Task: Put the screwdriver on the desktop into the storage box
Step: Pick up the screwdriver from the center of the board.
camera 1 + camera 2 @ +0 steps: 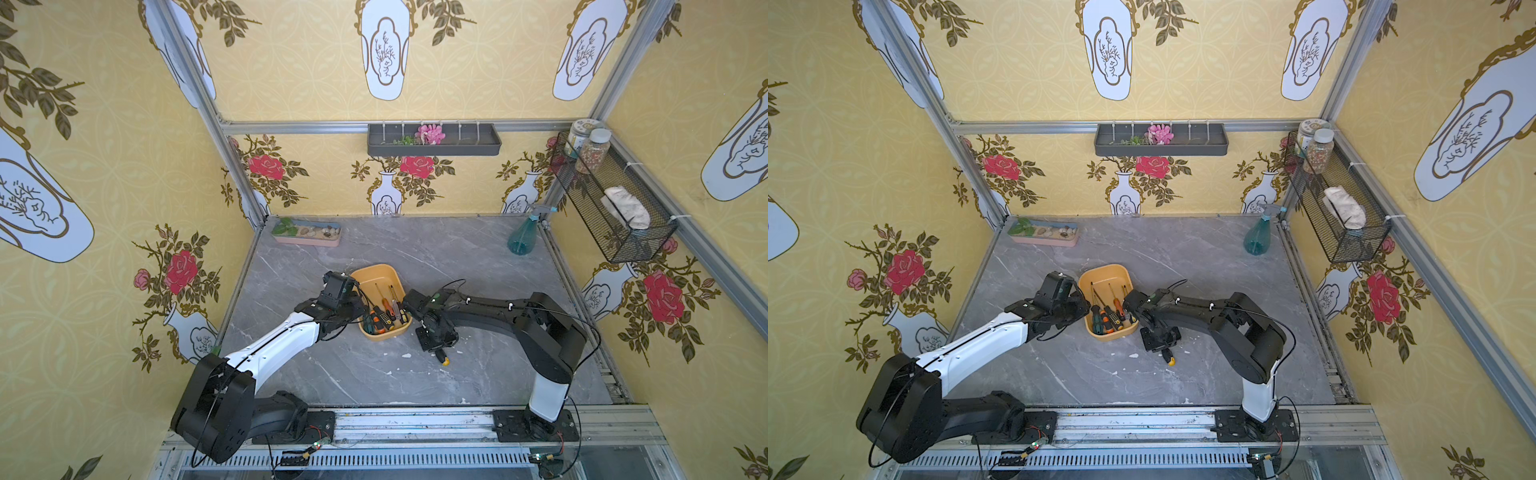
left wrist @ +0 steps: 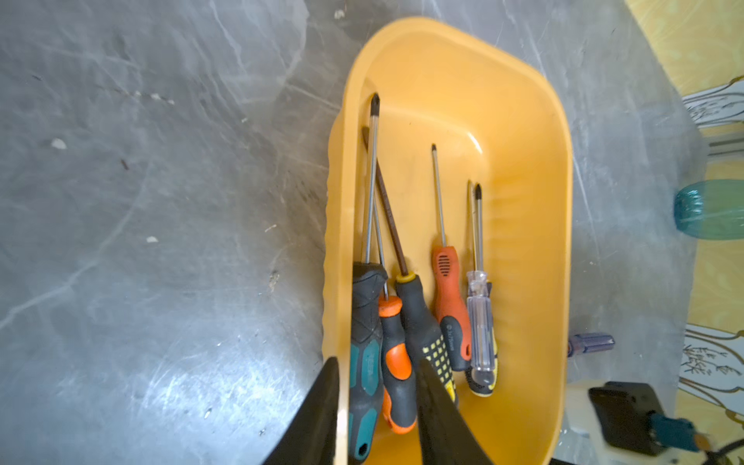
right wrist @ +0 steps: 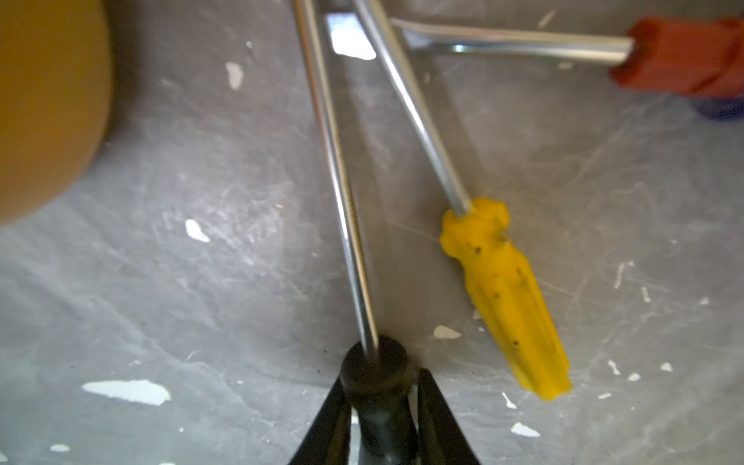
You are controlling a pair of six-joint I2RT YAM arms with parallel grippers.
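The yellow-orange storage box (image 1: 380, 272) (image 1: 1105, 270) (image 2: 563, 201) sits mid-desktop (image 1: 457, 257) and holds several screwdrivers (image 1: 384, 311) (image 2: 406, 322). My left gripper (image 2: 376, 398) (image 1: 361, 309) is open at the box's left side. One finger is outside the wall and the other is inside, with the teal and orange handles lying between them. My right gripper (image 3: 378, 398) is low over the desktop, to the right of the box, shut on a black-handled screwdriver (image 3: 376, 372). Beside that one lie a yellow-handled screwdriver (image 3: 503, 290) (image 1: 445, 360) and a red-handled screwdriver (image 3: 684, 56).
A purple handle (image 2: 592, 342) lies on the desktop beyond the box. A pink pebble tray (image 1: 307, 235) stands at the back left and a teal spray bottle (image 1: 521, 239) at the back right. The dark wall tray (image 1: 434, 141) and the mesh basket (image 1: 611, 199) hang on the walls.
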